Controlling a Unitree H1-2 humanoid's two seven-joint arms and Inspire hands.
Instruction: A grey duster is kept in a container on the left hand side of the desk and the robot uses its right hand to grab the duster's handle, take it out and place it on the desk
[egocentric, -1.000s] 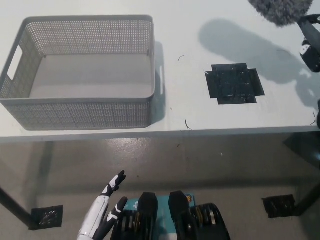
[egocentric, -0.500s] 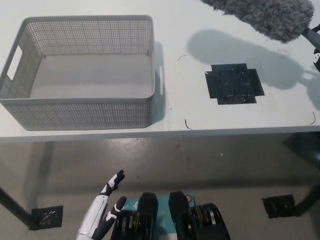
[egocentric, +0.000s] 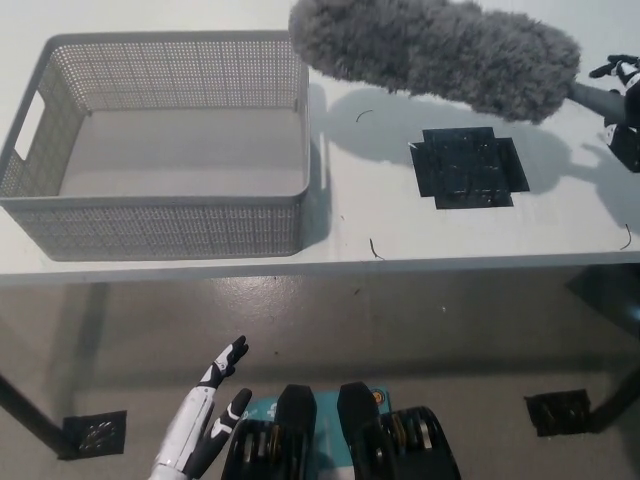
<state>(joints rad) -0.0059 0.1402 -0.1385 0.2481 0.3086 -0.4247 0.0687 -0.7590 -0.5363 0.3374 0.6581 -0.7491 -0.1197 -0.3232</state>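
Grey and fluffy, the duster (egocentric: 430, 55) is out of the container (egocentric: 170, 200) and up in the air to its right. The tip of its head overlaps the container's far right corner in the picture, and its shadow lies on the desk (egocentric: 400, 240) right of the container. The dark handle (egocentric: 592, 97) points away from the container, into the black right hand (egocentric: 622, 110), which shows only partly at the picture's edge and appears clamped round the handle.

The step in hand looks to be the set-down. To do it well, the head should swing clear of the container's rim before it is lowered. The duster should then come down level, so that the whole length settles on bare desk to the right of the container. The grasp should loosen only once the weight rests there. The soft head will likely squash a little and should not roll.

Right of the container, under the duster, a black square mark (egocentric: 467, 167) is stuck flat on the desk and blocks nothing. The container's wall near the duster's tip is the only thing in the way. The white left hand (egocentric: 205, 420) hangs below the desk, nearer than the container, with fingers spread and holding nothing.
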